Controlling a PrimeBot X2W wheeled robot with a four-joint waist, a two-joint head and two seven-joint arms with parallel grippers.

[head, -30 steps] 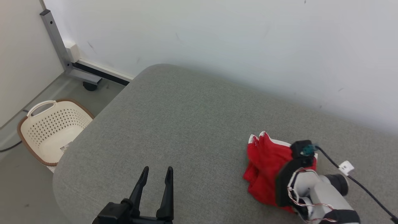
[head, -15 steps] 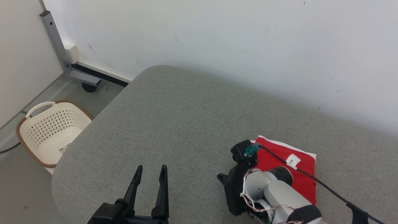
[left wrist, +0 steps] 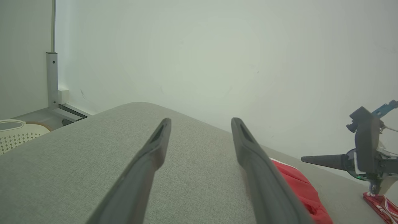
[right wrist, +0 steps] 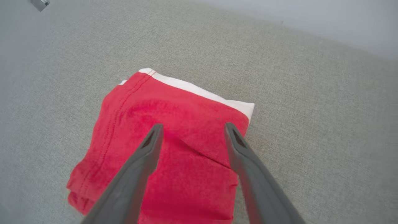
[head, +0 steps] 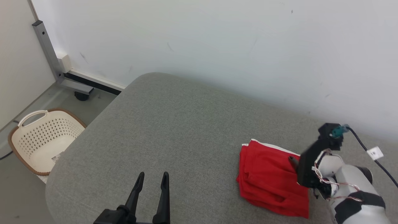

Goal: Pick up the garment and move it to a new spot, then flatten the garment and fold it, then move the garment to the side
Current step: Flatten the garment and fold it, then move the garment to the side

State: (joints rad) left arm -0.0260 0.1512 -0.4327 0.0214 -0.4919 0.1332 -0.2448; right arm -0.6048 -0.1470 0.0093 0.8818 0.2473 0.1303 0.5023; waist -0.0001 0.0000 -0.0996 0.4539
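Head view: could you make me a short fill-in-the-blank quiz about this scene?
The folded garment is ____ with a white edge. It lies on a ____ padded surface. The right claw above it is ____, holding nothing. The white basket stands on the ____.
Missing words: red; grey; open; floor.

One red garment (head: 270, 180) lies on the one grey table (head: 174, 124). One white basket (head: 43, 133) stands beside that table. Two grippers are above it: left gripper (head: 153, 174) and right gripper (right wrist: 193, 125).
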